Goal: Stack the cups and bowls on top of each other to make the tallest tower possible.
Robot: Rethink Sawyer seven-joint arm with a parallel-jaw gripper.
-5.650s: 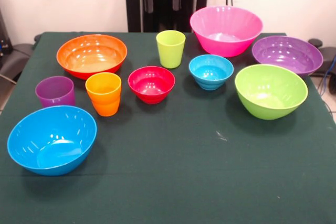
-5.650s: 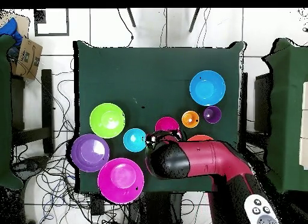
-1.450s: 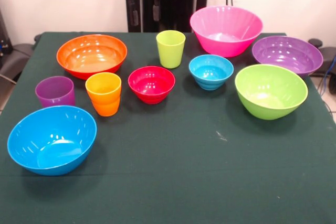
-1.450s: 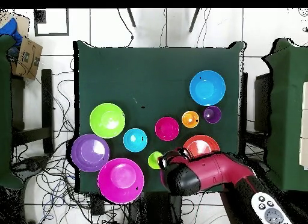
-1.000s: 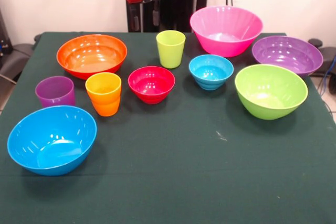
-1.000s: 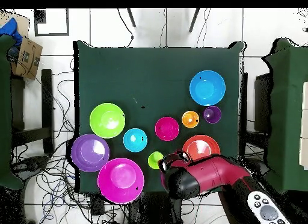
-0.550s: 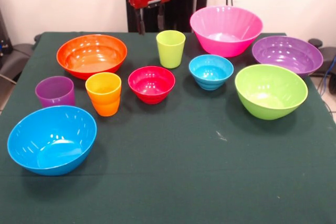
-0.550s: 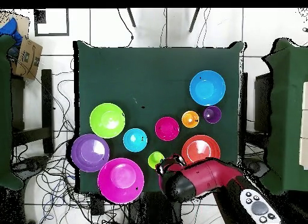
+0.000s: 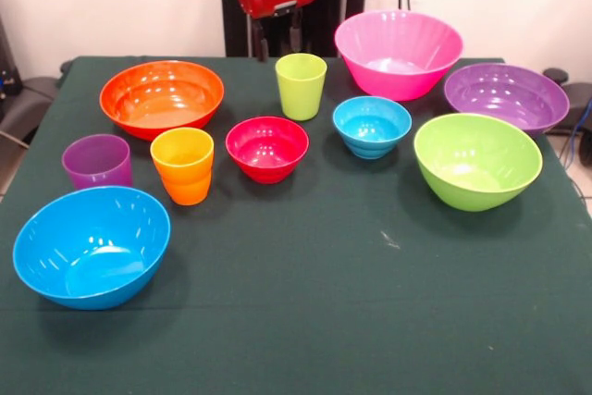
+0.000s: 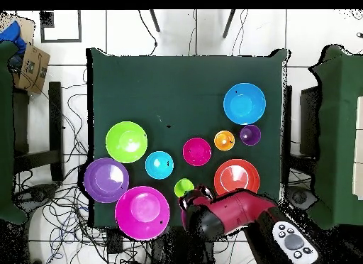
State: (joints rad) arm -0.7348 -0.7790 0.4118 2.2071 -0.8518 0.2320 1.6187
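The tool [image 9: 277,41], fingers spread and empty, hangs just behind the upright lime green cup [image 9: 301,85]

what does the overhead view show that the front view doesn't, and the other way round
Only the overhead shows the floor cables, a cardboard box and the arm's full red body at the table edge. Only the front view shows the bowls' and cups' sides and heights, and the gripper hanging behind the green cup, fingers apart. Both show all ten pieces standing separately, nothing stacked yet.
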